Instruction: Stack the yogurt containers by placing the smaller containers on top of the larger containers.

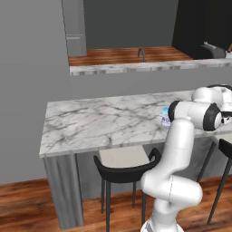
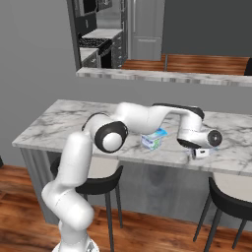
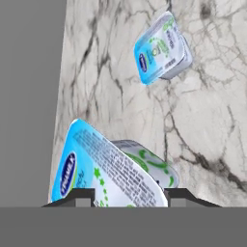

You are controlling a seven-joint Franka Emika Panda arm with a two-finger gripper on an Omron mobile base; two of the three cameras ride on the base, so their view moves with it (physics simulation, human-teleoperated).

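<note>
You see gripper (image 3: 128, 195) straddling near tub (image 3: 103, 171) (grip unclear); second tub (image 3: 161, 48) well beyond it on counter (image 3: 202, 125).

The white arm (image 2: 78, 162) rises from the base at the 7 o'clock corner of the right base view, bends at a dark elbow joint, then reaches toward 3 o'clock. Its wrist turns down, and the gripper (image 2: 197, 153) hangs low at the far end. In the hand view the gripper (image 3: 128, 195) has its jaws set either side of a yogurt tub (image 3: 106, 169), fingertips (image 3: 82, 195) beside its edges.
</note>
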